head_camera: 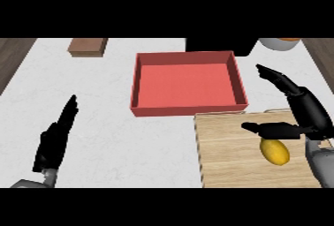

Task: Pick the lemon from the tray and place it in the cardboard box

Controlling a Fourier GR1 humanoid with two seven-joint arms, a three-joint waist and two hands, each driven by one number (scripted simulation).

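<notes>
Head view: right hand [305,115] spread open over oval yellow lemon [275,151], nothing held.
Advice: drop fingers astride lemon, thumb beside it, before closing.

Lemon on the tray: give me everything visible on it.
The lemon is yellow, smooth and oval, lying on its side with its long axis running roughly up and down the view. It rests on the light wooden tray, toward its right part, outside the red box. The right hand is open above it, thumb just over the lemon's upper end; whether they touch is unclear.

Yellow lemon [275,151], red box [187,82]
</notes>
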